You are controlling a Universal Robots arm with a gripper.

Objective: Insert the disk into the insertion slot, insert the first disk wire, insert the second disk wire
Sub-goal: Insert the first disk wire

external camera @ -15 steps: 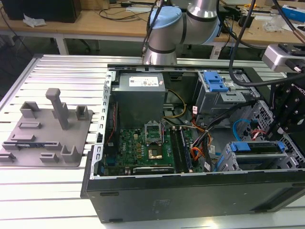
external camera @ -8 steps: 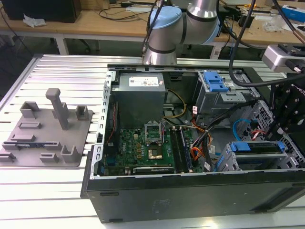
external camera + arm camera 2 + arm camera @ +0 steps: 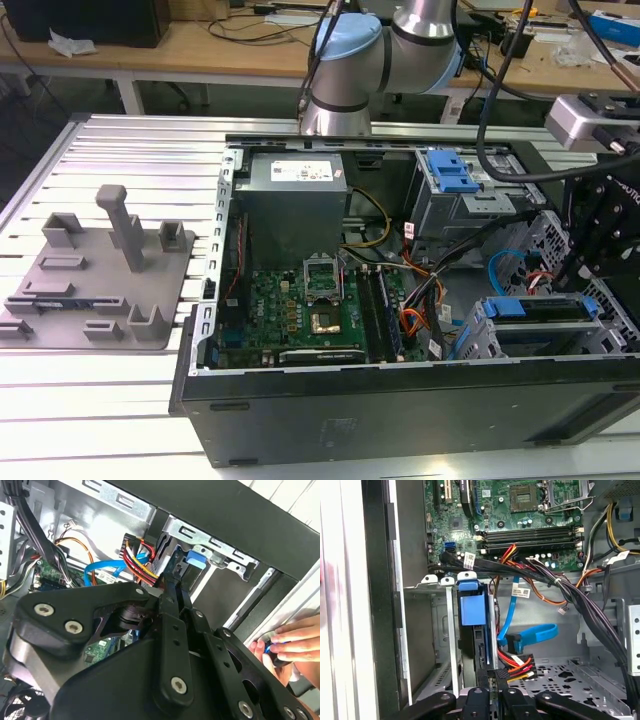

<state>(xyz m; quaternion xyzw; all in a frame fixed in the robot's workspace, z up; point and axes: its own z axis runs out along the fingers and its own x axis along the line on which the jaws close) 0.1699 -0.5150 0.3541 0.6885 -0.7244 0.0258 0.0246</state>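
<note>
The disk (image 3: 520,306), in its bright blue carrier, sits inside the insertion slot (image 3: 476,340), a low perforated grey cage at the case's near corner on the exterior view's right. In both wrist views the blue carrier end (image 3: 472,610) (image 3: 195,560) stands out of the cage (image 3: 437,625). My gripper (image 3: 495,676) (image 3: 170,582) (image 3: 565,280) is shut on the black plug of a red, yellow and black disk wire (image 3: 520,664) at the disk's edge. A blue disk wire (image 3: 532,634) loops beside it, its plug close to the disk; whether it is seated I cannot tell.
A person's hands hold a small dark object beyond the case's outer edge near the slot. A thick black cable bundle (image 3: 560,585) crosses above the cage. A taller bay with a ridged blue tab (image 3: 450,170), the power supply (image 3: 295,180) and motherboard (image 3: 310,300) crowd the case. A grey fixture plate (image 3: 100,270) lies outside.
</note>
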